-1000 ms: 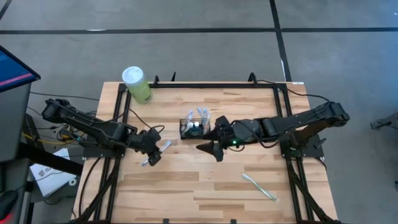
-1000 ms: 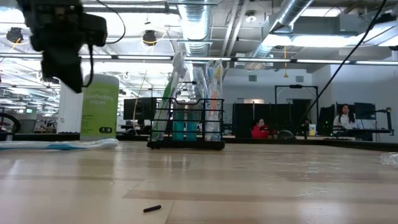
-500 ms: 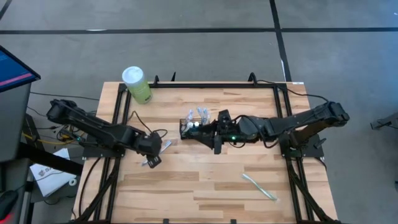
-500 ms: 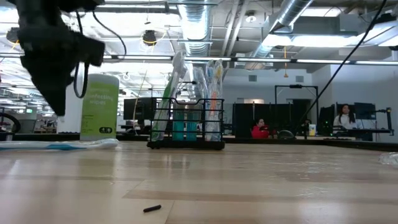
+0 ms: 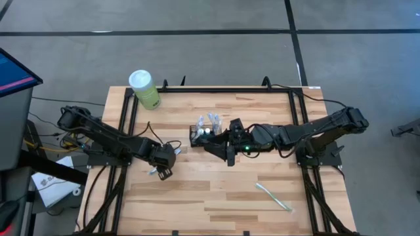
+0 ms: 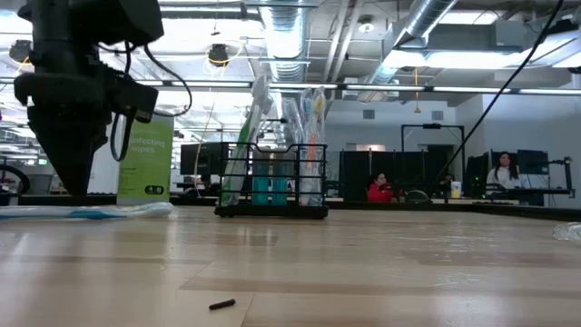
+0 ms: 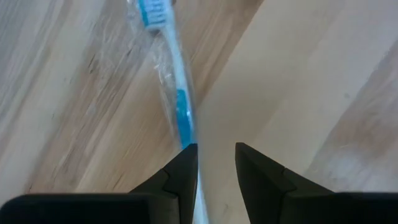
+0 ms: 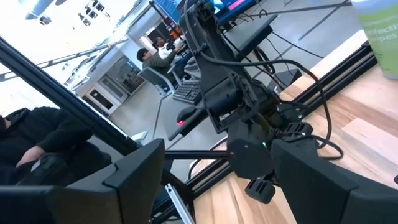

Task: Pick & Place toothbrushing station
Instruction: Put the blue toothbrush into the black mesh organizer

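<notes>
The toothbrushing station [image 5: 204,134], a small black wire caddy with several toothbrushes upright in it, rests with its base on the table's middle; the low view shows it too [image 6: 272,182]. My right gripper [image 5: 220,147] hovers open just right of it, raised and pointing level [image 8: 217,149], with nothing between its fingers. A blue toothbrush [image 7: 181,115] in clear wrap lies flat on the table at the left [image 6: 91,212]. My left gripper [image 7: 216,149] points down just above its handle, open by a narrow gap [image 5: 164,164]. One finger is right beside the handle.
A green canister with a white lid [image 5: 144,88] stands at the far left corner. Another wrapped toothbrush [image 5: 272,195] lies near the right front. A small black bit [image 6: 221,305] lies on the wood near the front. Bare tabletop stretches in front of the caddy.
My left gripper has come down toward the blue toothbrush and tipped steeper, shifting slightly toward the table's front. My right gripper has turned and swung a little closer to the caddy. Neither finger gap has changed.
</notes>
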Tool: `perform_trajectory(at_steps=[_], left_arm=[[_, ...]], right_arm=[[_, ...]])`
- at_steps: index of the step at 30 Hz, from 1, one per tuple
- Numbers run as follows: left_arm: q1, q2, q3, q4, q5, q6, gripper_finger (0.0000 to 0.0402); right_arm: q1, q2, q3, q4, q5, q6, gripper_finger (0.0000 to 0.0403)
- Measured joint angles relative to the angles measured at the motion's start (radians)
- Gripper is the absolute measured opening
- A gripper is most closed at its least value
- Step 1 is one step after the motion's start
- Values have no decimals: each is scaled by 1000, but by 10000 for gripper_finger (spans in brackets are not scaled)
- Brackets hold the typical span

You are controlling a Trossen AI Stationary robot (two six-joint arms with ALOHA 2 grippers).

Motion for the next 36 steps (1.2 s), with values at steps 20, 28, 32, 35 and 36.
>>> perform_trajectory(at_steps=[20, 28, 32, 35, 36], left_arm=[[78, 94, -32, 46, 20, 83, 102], [78, 93, -60, 78, 37, 84, 62], [78, 93, -64, 86, 53, 84, 14], [78, 94, -64, 86, 52, 84, 15], [78, 94, -64, 86, 51, 83, 17]], right_arm=[[-1, 0, 0, -2, 4, -10, 286], [5, 0, 0, -3, 5, -10, 286], [5, 0, 0, -3, 8, -10, 286], [5, 0, 0, -3, 12, -10, 286], [5, 0, 0, -3, 14, -10, 286]])
